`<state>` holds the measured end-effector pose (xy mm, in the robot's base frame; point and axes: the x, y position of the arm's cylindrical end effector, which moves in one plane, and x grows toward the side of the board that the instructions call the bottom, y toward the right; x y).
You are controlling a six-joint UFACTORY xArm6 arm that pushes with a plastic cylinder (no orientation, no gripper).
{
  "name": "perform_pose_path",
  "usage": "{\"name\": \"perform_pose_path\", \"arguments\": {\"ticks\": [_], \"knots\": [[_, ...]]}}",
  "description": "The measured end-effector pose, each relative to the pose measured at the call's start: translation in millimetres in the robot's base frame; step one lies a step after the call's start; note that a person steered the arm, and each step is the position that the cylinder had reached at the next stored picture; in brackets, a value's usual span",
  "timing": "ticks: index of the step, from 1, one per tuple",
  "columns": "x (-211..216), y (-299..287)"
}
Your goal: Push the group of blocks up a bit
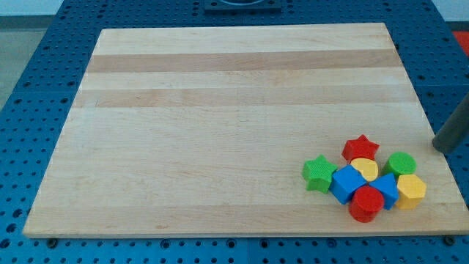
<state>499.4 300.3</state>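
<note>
A tight group of blocks lies at the lower right of the wooden board (pixel 220 110). It holds a red star (pixel 360 147), a yellow heart (pixel 365 169), a green star (pixel 319 174), a blue cube (pixel 347 183), a red round block (pixel 366 204), a second blue block (pixel 385 191), a green round block (pixel 401 163) and a yellow hexagon (pixel 411 191). My tip (pixel 440 145) comes in from the view's right edge. It stands apart from the group, to the right of and a little above the green round block.
The board lies on a blue perforated table (pixel 29 110). The group sits close to the board's bottom edge and right edge. A dark fixture (pixel 240 4) shows at the view's top.
</note>
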Motion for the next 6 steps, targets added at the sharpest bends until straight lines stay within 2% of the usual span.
{"name": "perform_pose_path", "arguments": {"ticks": [1, 2, 3, 5, 6], "knots": [[38.8, -24.5], [52.4, -27.1], [93.7, -27.4], [118.7, -18.4], [118.9, -37.4]]}}
